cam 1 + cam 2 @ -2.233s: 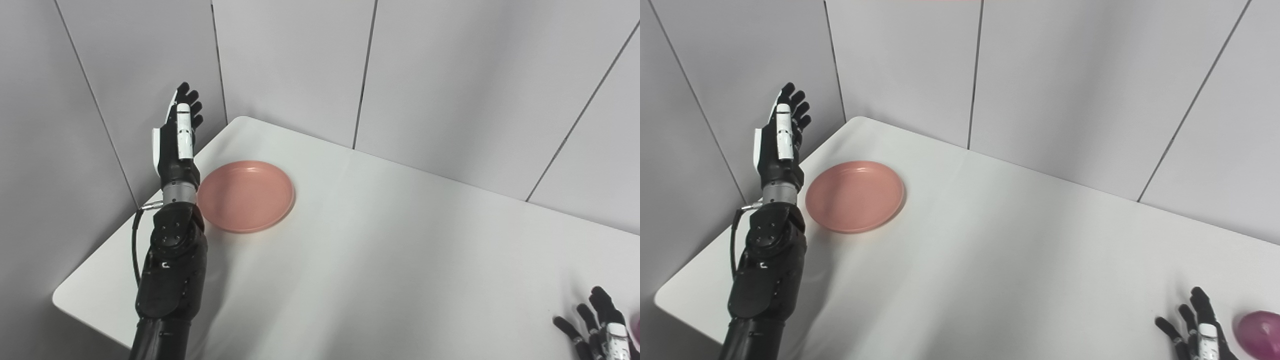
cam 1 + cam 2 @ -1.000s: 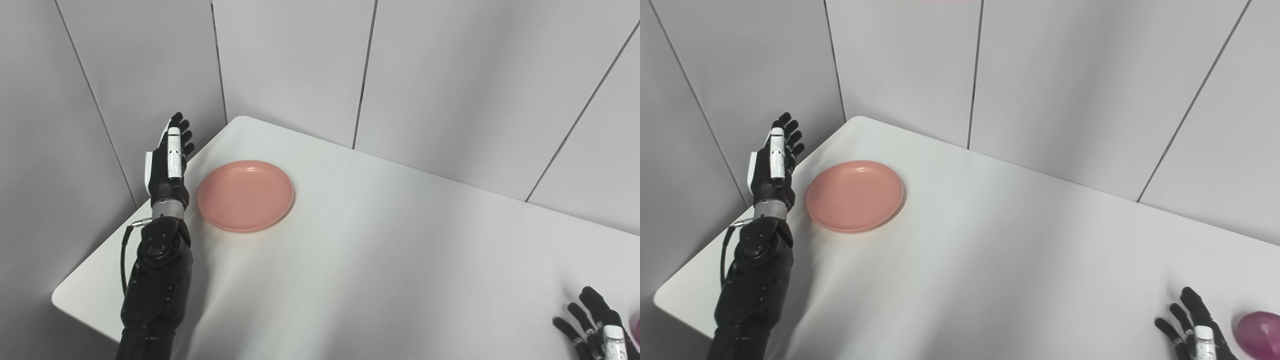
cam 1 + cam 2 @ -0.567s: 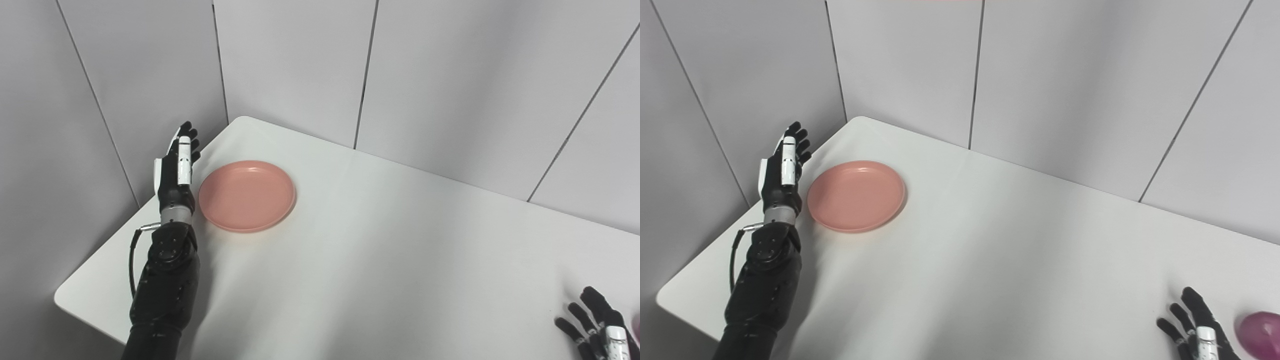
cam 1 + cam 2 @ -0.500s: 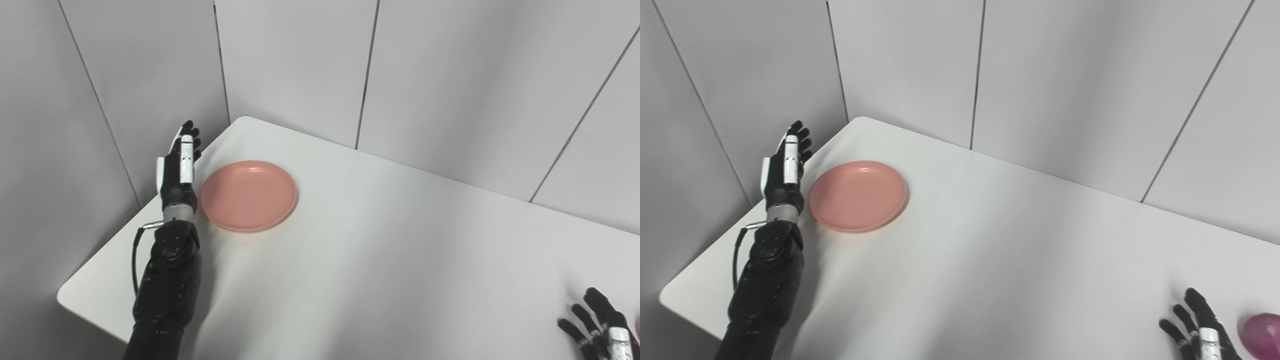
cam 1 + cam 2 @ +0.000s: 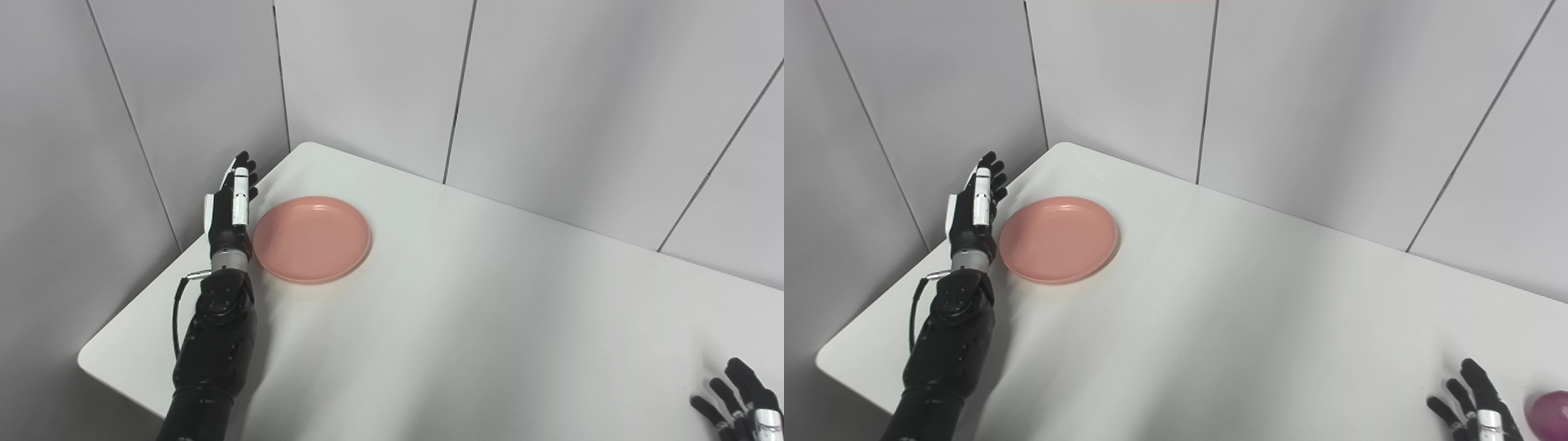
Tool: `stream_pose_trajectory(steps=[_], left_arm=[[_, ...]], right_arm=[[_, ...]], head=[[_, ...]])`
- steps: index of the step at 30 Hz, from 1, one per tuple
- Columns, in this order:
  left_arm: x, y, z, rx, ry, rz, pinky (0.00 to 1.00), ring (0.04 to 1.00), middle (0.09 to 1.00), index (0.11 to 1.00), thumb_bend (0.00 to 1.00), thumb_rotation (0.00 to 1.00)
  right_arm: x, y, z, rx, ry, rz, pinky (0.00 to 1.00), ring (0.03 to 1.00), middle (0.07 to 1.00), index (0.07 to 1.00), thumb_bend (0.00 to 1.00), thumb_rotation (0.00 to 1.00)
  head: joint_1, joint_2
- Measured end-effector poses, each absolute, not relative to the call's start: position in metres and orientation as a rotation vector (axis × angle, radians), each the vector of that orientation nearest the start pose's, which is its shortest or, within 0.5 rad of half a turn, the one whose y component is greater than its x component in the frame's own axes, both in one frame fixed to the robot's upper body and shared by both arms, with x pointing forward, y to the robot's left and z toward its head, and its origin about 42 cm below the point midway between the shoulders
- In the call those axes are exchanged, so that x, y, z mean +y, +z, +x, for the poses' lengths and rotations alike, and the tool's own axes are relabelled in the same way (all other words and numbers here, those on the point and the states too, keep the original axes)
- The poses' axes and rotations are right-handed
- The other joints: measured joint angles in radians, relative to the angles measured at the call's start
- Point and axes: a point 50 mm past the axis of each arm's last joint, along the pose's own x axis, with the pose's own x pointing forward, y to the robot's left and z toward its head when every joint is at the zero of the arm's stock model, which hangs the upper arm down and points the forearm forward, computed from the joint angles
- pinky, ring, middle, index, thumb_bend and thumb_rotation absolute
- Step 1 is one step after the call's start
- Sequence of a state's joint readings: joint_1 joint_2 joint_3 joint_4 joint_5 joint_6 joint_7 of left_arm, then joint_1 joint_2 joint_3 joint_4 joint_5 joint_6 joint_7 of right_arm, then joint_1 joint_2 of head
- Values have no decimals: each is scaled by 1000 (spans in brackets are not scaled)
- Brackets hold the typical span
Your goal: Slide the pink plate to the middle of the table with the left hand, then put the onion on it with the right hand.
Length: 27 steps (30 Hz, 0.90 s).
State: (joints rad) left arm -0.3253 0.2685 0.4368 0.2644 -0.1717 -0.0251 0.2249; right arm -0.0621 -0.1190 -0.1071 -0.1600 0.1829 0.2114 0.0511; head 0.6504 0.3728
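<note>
Beside the pink plate stands the left hand — fingers straight, holding nothing.

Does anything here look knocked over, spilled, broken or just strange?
Nothing stands out. The round pink plate lies flat and whole near the white table's far left corner, with the open left hand beside it. The open right hand is next to the purple onion at the picture's edge.

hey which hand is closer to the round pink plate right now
Left. The left hand stands edge-on right beside the round pink plate, at its left rim. The right hand is across the table at the near right corner, by the purple onion.
</note>
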Motion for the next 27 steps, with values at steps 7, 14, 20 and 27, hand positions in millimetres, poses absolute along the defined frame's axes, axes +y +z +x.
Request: stream_pose_trajectory(steps=[7, 14, 20, 27], left_arm=[[416, 164, 361, -168, 631, -71, 916, 925, 919, 878, 400, 1000], [417, 159, 362, -144, 638, -86, 925, 932, 923, 881, 397, 1000], [418, 156, 367, -125, 644, -109, 927, 939, 928, 889, 383, 1000], [417, 154, 369, -101, 633, -120, 928, 930, 920, 887, 358, 1000]], right_arm=[[-267, 148, 301, -24, -6, 61, 805, 904, 924, 863, 863, 801], [-268, 148, 301, -24, -6, 61, 823, 909, 925, 863, 857, 806], [-268, 148, 301, -24, -4, 58, 848, 921, 935, 870, 882, 799], [-268, 148, 301, -24, -4, 59, 877, 931, 944, 878, 885, 793]], head=[[2, 2], [5, 2], [5, 2], [5, 2]])
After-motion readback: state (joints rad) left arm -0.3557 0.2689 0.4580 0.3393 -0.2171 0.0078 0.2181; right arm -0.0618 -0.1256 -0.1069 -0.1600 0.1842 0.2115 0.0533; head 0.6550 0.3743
